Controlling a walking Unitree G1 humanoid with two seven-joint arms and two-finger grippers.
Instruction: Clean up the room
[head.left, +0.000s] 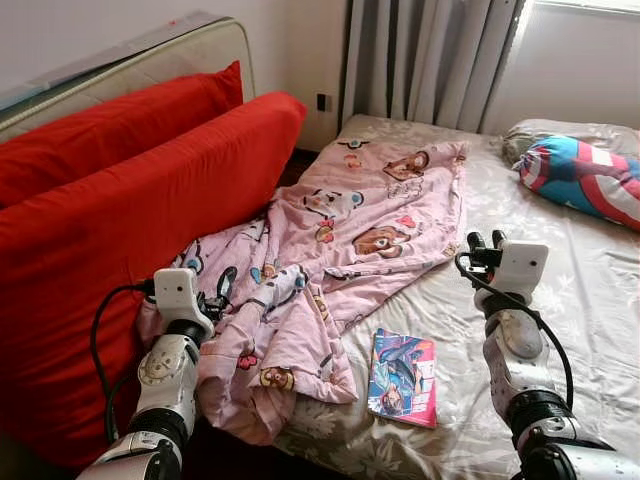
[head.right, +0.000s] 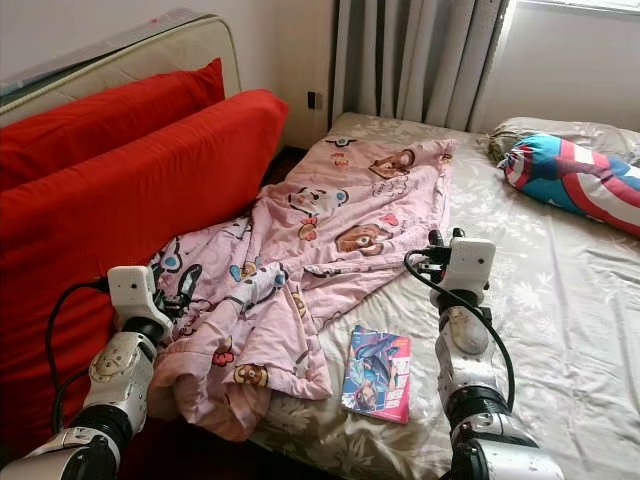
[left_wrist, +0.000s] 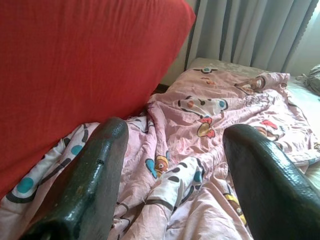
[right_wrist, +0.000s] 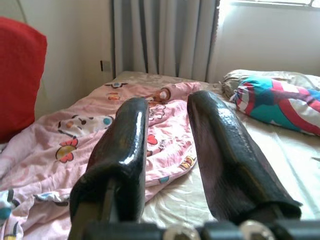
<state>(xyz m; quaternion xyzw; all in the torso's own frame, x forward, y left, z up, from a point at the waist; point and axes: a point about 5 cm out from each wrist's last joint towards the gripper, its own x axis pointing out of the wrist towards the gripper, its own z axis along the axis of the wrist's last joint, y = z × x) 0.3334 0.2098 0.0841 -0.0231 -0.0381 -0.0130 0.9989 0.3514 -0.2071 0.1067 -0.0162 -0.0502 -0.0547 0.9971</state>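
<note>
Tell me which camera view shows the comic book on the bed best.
The left eye view: the comic book lies whole and unobstructed on the floral sheet, just off the pink blanket's edge, between the two arms. The right eye view shows it equally whole. Both wrist views look past it toward the blanket and curtains.

Pink cartoon-print blanket (head.left: 350, 230) — red cushions (head.left: 130, 190) — floral bedsheet (head.left: 580, 300).

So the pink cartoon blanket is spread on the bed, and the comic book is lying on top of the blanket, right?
Not quite. The pink blanket is on the bed, but the comic book lies on the bare sheet beside the blanket's edge, as the left eye view shows.
</note>
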